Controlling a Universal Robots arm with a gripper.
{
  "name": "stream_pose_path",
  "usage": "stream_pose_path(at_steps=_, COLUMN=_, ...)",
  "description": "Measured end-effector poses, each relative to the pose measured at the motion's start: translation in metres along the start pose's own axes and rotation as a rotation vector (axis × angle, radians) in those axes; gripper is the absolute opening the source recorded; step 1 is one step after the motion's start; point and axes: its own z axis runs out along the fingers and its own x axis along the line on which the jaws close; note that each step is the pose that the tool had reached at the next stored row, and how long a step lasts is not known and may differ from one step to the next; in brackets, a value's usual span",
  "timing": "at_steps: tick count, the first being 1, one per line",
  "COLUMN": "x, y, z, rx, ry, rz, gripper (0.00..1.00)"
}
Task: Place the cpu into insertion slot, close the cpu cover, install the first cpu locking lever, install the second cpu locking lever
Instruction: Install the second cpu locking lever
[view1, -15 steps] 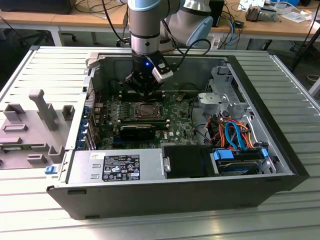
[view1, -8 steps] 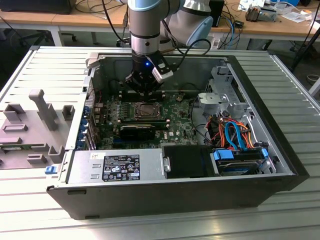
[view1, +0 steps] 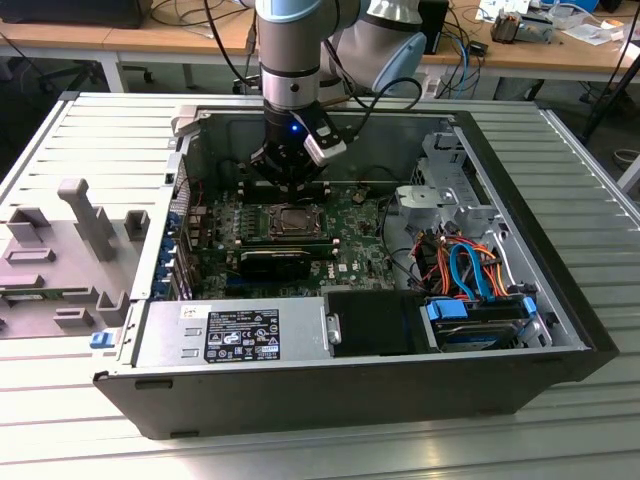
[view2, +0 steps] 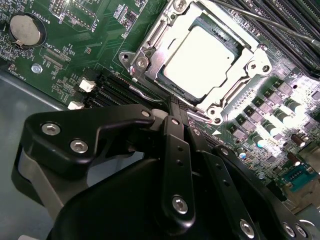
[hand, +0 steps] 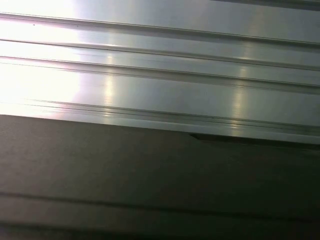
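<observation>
An open desktop computer case (view1: 560, 330) lies on its side on a table (view1: 90, 130) of ribbed, silvery aluminium slats. Beyond it stand wooden workbenches (view1: 150, 40) strewn with cables and small gear. In the first wrist view, bright grooved aluminium slats (hand: 160, 75) run lengthwise above a dark flat panel (hand: 160, 180).

Inside the case a green motherboard (view1: 350, 235) lies flat. Toward the exterior view's right sit a grey drive cage (view1: 450, 195) and blue and orange cables (view1: 470, 270); a power supply (view1: 235, 335) with a label occupies the near wall.

The cpu (view2: 202, 55) lies flat in the insertion slot (view2: 150, 37) near the middle of the board, its pale metal top facing up and its edges square with the slot's. The cpu cover (view2: 248, 36) lies down over it, the silvery frame ringing the chip's rim. A thin metal locking lever (view2: 145, 96) runs along the socket's edge nearest the claw.

The claw (view2: 175, 107) hangs from the arm (view1: 290, 60) at that socket edge, its dark fingers (view2: 177, 150) drawn together, tip touching or just above the lever; which, I cannot tell. A coin cell battery (view2: 23, 30) sits on the board well apart from the socket.
</observation>
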Motion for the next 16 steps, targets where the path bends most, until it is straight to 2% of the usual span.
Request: stream_pose_path(at_steps=16, x=0.0, y=0.0, z=0.0, rx=0.0, ry=0.0, rz=0.0, gripper=0.11)
